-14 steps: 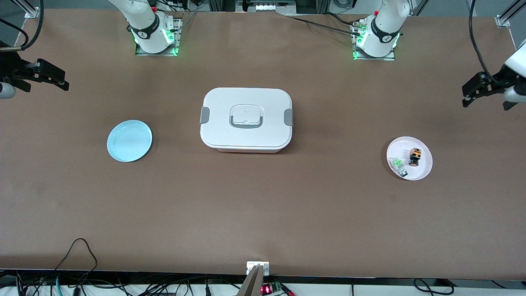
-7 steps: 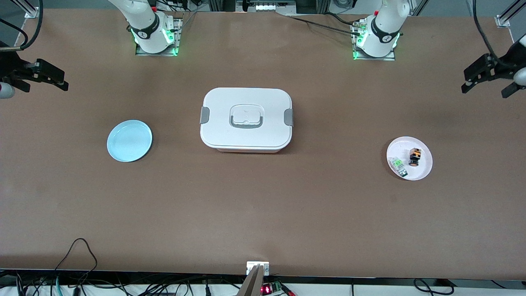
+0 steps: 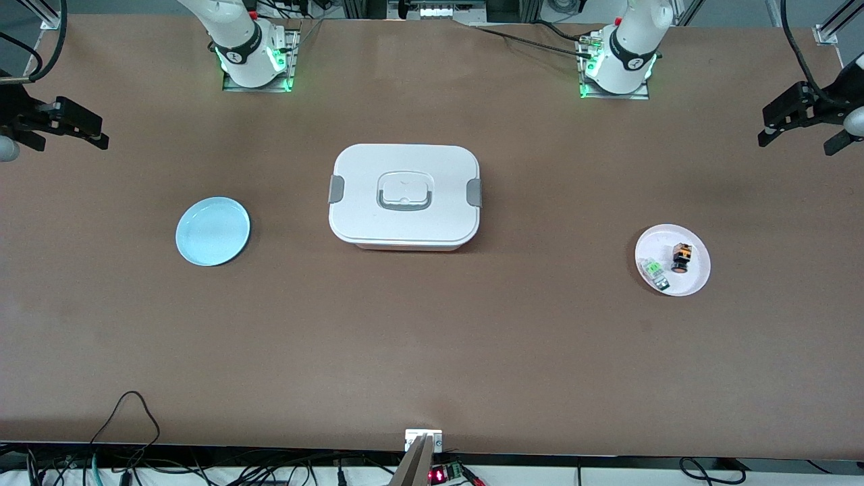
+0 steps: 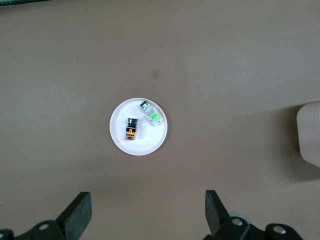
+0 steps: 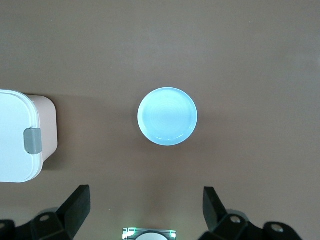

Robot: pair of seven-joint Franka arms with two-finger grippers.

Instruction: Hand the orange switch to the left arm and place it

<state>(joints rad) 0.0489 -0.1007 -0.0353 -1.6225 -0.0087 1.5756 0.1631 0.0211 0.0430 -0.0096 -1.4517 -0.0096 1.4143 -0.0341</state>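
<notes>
The orange switch (image 3: 682,258) is a tiny black block with orange markings. It lies on a small white plate (image 3: 695,280) toward the left arm's end of the table. In the left wrist view the switch (image 4: 131,129) lies on that plate (image 4: 120,142). The white lidded box (image 3: 403,196) stands mid-table; the right wrist view shows its clipped end (image 5: 20,135). My left gripper (image 3: 795,145) hangs open and empty, high over the table's left-arm end (image 4: 147,197). My right gripper (image 3: 71,144) hangs open and empty, high over the right-arm end (image 5: 146,192).
A clear-and-green component (image 3: 653,272) shares the white plate with the switch (image 4: 151,114). An empty light blue plate (image 3: 212,231) lies toward the right arm's end (image 5: 167,116). The box's corner shows in the left wrist view (image 4: 310,132).
My left gripper has swung up. My right gripper has drifted slightly outward. Nothing on the table has moved.
</notes>
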